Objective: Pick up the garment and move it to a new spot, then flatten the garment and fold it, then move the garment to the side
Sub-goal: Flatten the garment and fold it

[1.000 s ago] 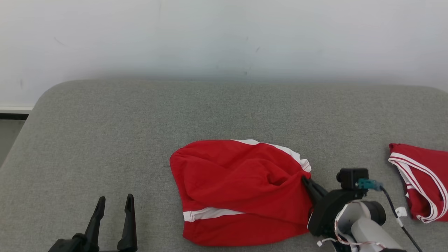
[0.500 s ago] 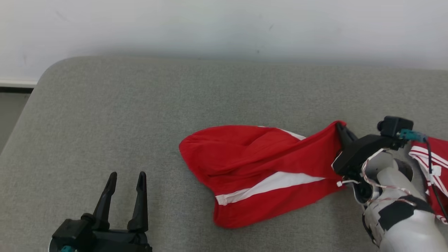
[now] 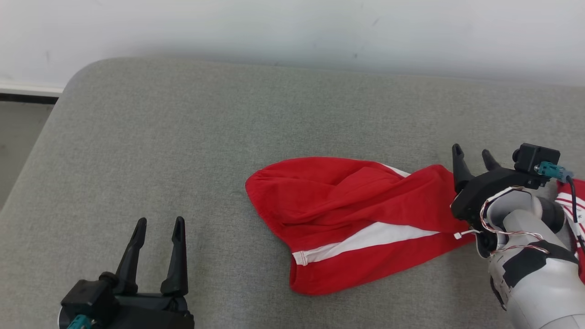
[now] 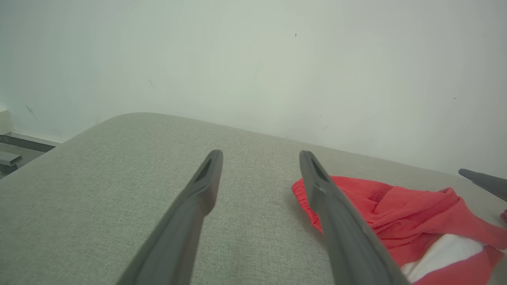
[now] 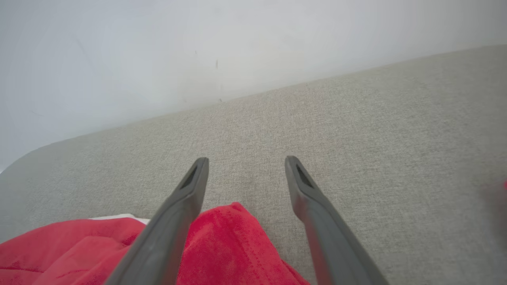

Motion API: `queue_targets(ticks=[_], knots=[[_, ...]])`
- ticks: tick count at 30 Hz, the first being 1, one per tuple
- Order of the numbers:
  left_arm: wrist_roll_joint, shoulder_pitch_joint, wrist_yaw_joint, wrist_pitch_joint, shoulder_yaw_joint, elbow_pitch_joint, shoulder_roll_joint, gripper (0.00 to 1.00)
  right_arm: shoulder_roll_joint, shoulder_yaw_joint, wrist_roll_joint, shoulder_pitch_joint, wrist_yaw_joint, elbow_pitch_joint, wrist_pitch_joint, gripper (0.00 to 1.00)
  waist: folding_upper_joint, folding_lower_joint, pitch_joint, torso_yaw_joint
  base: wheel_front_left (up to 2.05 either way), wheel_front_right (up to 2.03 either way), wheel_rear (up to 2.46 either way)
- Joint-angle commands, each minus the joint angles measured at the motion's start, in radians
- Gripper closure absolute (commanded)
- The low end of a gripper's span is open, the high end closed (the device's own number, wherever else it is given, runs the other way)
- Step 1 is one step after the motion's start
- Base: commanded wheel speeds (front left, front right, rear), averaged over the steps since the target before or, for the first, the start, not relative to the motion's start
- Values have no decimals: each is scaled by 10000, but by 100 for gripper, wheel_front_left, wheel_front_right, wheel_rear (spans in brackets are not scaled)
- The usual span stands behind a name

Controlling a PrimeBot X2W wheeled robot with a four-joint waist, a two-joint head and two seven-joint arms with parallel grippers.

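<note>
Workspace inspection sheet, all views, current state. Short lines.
Surface: grey padded top, bare apart from the cloth.
Job's things: red garment with a white stripe, crumpled, not folded, right of centre.
Clutter: second red garment at the right edge, cut off by the frame.
End effectors: left end effector open, apart from the garment; right end effector open at the garment's right edge, gripping nothing.
Cables: black cable with a teal plug behind the right end effector; thin wires looped below it.
Surroundings: pale wall behind.
</note>
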Motion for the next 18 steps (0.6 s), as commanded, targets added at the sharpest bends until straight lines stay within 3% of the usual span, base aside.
queue_targets(ticks=[1,9,13,18], knots=[[53,74,-14,-2,85,16,-6,0,-120,134,-272,79,-27,3,-266,0,-1,0,-231,-229,0,0,0],[155,444,37,-1,379,245,-6,0,-520,939,-1458,1303,-27,-1292,-1007,0,-1,0,-753,-841,0,0,0],[208,667,35,-1,516,388,-3,0,-762,788,-1804,2413,-27,-2994,-1027,0,-1,0,-1040,-1174,0,0,0],[294,930,14,-1,670,583,-3,0,-624,393,-2391,4139,-27,-5285,-1017,0,-1,0,-1470,-1522,0,0,0]])
